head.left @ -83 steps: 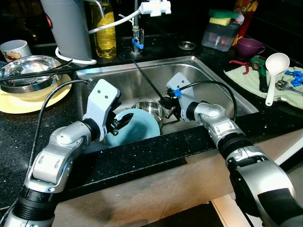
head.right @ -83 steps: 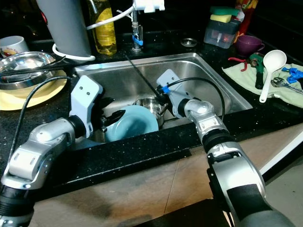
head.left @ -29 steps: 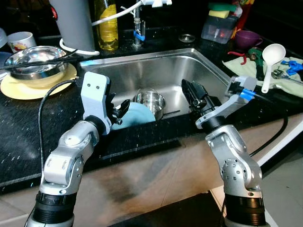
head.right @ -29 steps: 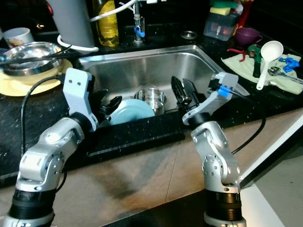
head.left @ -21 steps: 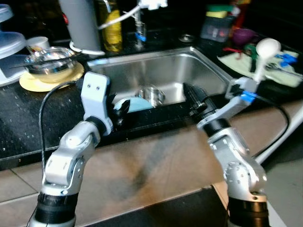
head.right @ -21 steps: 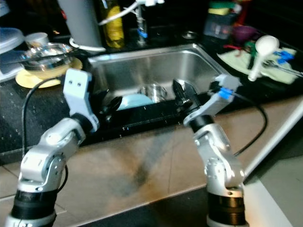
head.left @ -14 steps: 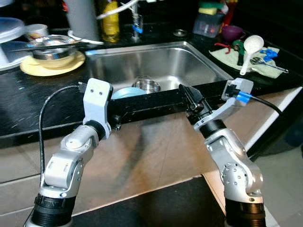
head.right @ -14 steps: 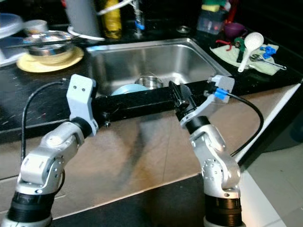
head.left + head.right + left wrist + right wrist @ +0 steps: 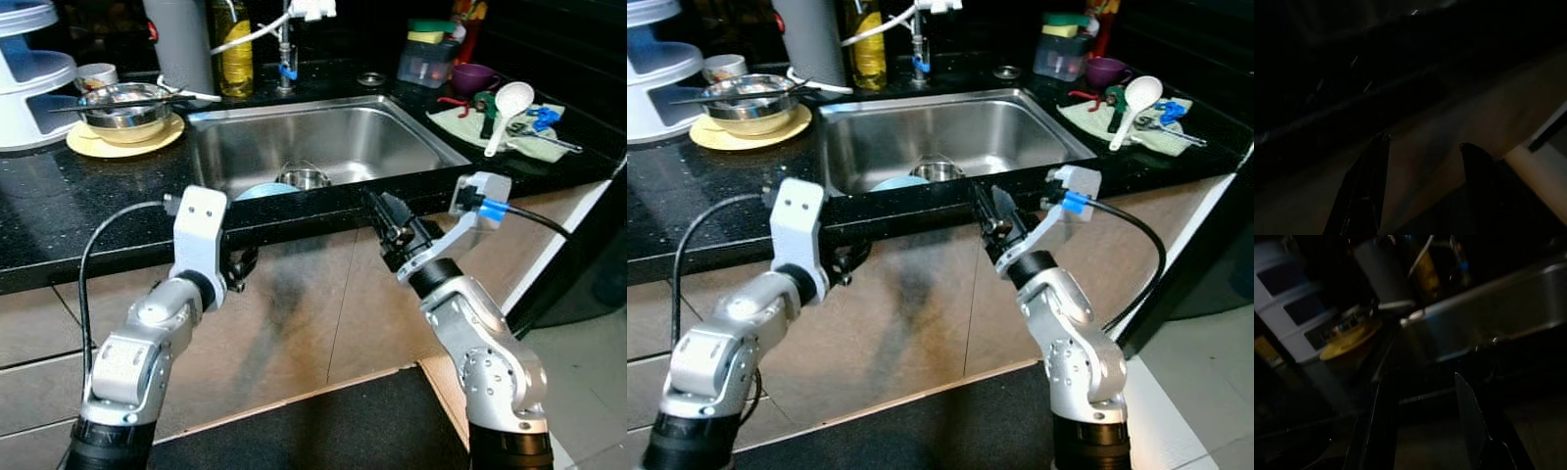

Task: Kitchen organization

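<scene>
The left hand hangs in front of the bench's dark front edge, just below it. Its two black fingers are spread apart with nothing between them. The left wrist view is very dark; it shows the dark edge and a brown cupboard front.

The right hand is held up near the front edge of the bench, just under the sink. Its fingers are also spread apart and hold nothing.

Inside the steel sink lie a light blue plate and a small steel pot, close together near the front wall. A tap stands behind the sink, with a yellow bottle and a tall grey jug beside it.

On the left of the bench sits a yellow plate with a steel bowl on top. A cup stands behind it and a white rack stands at the far left.

On the right a pale cloth lies on the bench with a white ladle and some tools on it. A purple cup and a clear box with sponges on it stand behind.
</scene>
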`<state>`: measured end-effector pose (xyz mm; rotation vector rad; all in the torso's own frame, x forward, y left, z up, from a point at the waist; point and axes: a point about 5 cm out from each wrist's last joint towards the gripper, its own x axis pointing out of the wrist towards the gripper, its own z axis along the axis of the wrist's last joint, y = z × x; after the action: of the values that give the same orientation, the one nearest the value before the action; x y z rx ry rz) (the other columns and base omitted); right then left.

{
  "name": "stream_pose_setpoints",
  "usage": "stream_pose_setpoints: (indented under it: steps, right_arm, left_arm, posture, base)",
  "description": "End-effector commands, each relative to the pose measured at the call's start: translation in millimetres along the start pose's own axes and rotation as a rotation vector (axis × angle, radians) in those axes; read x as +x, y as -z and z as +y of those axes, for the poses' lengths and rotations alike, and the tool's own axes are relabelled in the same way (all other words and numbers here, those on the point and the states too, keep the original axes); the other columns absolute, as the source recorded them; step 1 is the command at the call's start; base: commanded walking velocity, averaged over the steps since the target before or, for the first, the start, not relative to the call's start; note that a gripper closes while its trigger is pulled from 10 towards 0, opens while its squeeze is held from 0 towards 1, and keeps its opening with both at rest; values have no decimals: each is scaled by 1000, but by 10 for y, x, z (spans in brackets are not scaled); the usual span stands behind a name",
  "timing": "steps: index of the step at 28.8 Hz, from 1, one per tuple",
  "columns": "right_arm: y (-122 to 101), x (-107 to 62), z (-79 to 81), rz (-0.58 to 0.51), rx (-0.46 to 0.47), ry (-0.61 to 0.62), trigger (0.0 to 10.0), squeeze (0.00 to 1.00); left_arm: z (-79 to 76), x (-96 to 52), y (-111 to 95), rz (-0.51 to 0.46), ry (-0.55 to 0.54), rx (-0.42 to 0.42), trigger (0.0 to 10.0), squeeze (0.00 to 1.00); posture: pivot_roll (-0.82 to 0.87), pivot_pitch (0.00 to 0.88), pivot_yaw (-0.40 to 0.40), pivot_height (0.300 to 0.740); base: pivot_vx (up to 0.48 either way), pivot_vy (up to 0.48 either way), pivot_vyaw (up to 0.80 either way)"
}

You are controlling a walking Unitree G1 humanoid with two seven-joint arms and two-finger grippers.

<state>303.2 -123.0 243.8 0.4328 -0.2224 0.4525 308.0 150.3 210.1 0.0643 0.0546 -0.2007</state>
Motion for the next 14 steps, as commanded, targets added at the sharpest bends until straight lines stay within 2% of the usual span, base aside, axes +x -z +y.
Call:
stream_pose_setpoints:
  steps: [1, 3, 14]
  right_arm:
    - [18, -23, 59, 17, 5, -34, 10000, 0]
    - [51, -35, 66, 35, 8, -48, 10000, 0]
    - [135, -62, 48, 53, 15, -50, 10000, 0]
  left_arm:
    - [13, -34, 23, 2, -12, 0, 10000, 0]
    - [37, -65, 53, -4, -12, 33, 10000, 0]
    - [-12, -80, -18, -70, 3, 31, 10000, 0]
  posture:
    - [-86, 190, -35, 740]
    - [-85, 192, -34, 740]
    - [-85, 192, -34, 740]
  base:
    - [0, 0, 0]
    - [0, 0, 0]
    - [0, 0, 0]
